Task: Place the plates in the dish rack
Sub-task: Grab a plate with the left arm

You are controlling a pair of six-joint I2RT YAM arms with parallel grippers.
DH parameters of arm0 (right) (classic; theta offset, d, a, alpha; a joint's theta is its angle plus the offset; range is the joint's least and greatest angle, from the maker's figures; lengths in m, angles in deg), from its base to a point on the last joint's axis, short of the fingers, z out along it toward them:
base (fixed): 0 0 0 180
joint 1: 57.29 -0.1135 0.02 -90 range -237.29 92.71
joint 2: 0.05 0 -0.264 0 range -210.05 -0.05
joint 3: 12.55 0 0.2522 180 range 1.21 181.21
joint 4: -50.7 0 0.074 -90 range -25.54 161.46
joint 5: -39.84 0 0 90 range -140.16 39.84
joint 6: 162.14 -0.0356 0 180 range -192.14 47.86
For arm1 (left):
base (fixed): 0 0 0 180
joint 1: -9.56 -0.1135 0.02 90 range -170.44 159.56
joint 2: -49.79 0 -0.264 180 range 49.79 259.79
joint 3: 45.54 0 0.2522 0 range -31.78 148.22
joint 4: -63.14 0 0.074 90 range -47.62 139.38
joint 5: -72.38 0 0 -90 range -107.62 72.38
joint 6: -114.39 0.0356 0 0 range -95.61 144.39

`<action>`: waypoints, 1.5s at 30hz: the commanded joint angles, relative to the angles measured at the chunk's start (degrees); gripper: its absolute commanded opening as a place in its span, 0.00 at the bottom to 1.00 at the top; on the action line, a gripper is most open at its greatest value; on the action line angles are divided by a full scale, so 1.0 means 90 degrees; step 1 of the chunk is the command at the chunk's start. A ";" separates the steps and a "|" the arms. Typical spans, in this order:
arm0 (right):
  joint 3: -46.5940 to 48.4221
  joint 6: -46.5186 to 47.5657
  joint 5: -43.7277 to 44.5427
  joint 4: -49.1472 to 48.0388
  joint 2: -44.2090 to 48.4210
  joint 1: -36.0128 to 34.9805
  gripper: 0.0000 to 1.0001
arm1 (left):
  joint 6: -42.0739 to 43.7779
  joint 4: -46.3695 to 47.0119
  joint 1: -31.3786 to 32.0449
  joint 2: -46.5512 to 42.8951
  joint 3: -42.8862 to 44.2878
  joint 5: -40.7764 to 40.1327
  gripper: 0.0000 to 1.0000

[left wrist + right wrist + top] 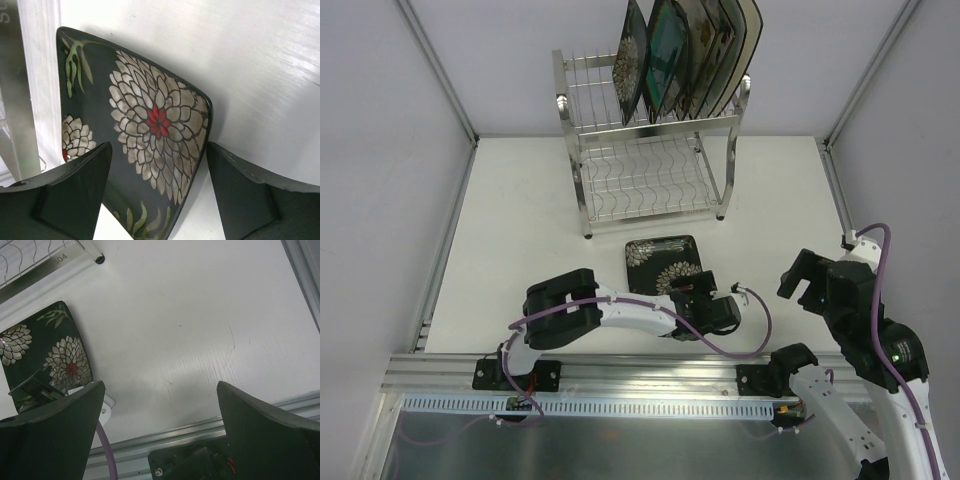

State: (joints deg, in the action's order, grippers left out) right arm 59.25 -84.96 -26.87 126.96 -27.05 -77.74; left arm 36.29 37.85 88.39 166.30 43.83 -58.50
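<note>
A square dark plate with white flowers (662, 262) lies flat on the white table in front of the dish rack (650, 175). Several plates (685, 60) stand upright in the rack's top tier. My left gripper (692, 292) hovers low over the flat plate's near right corner. In the left wrist view the plate (155, 120) lies between the open fingers (75, 195), and neither finger grips its rim. My right gripper (805, 275) hangs open and empty over bare table at the right. In the right wrist view the plate (55, 355) lies far left.
The rack's lower tier (642, 185) holds nothing. One rack foot (100, 259) shows at the top left of the right wrist view. An aluminium rail (620, 372) runs along the near table edge. Frame posts (445, 75) stand at the back corners.
</note>
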 commanded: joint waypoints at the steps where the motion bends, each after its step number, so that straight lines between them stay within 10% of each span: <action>1: 0.0026 0.0077 -0.0029 0.0077 0.0032 0.0035 1.00 | 0.0074 -0.0028 0.0060 0.0326 0.0026 -0.0164 0.77; 19: -0.0131 0.0204 0.0029 -0.0099 0.0159 0.0036 0.99 | 0.0094 0.0011 0.0079 0.0151 -0.0101 0.0040 0.01; 45: 0.0084 0.0243 0.0615 -0.0441 0.0227 0.0026 1.00 | -0.0150 -0.0115 0.0040 -0.3228 0.0612 0.0119 0.00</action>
State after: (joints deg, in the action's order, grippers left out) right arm 58.05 -83.64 -23.85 124.64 -25.63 -77.74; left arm 34.45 33.91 89.00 144.09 44.62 -53.43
